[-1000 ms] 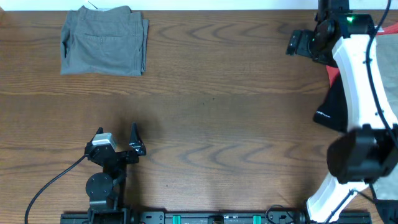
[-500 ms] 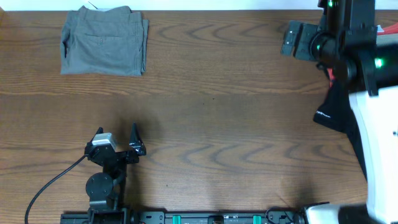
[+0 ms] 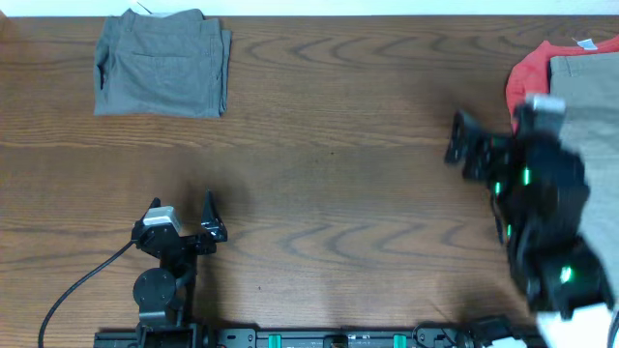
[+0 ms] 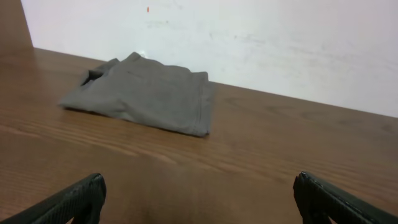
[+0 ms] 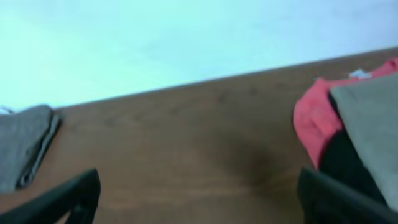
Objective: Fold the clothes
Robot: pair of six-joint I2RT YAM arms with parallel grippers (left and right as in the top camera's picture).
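A folded pair of grey-olive shorts (image 3: 162, 64) lies in the upper left of the overhead view. It is a soft, squarish bundle of matte cotton with a stitched pocket on top and layered edges down its right side. In the left wrist view the shorts (image 4: 146, 93) lie flat in the upper left, near a plain white wall (image 4: 280, 43).

At the upper right edge of the overhead view, a red-orange garment (image 3: 527, 75) lies partly under a smooth beige garment (image 3: 585, 97). The blurred right wrist view shows a strip of black cloth (image 5: 339, 165) between them.

The left gripper (image 3: 182, 205) sits at lower left with its jaws spread wide, well apart from the shorts. A black cable (image 3: 77, 290) curves away from it. The right gripper (image 3: 462, 150), motion-blurred at right, is just left of the pile. Its jaws are also spread and hold nothing.

The table (image 3: 329, 184) is dark brown wood with wavy grain.
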